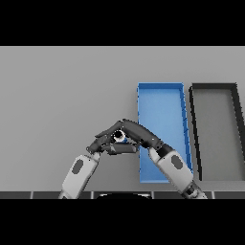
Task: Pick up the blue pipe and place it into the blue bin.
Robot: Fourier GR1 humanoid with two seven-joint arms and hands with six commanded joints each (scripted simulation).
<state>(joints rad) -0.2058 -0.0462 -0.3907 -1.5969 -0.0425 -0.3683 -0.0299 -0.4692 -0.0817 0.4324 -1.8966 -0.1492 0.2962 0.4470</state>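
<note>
Only a small piece of the blue pipe (125,140) shows, with a pale round end beside it; the rest is hidden under my right hand (136,132). That hand reaches left from the blue bin's near end and is curled over the pipe, just left of the bin's left wall. The blue bin (160,86) is a long open tray running away from me, right of centre. My left hand (107,146) lies just below and left of the right hand, fingers curled in around the pipe, meeting the right hand's.
A dark grey bin (214,86) of the same shape stands right beside the blue bin on its right. My right forearm (174,168) crosses the blue bin's near right corner. Bare grey table stretches to the left and the back.
</note>
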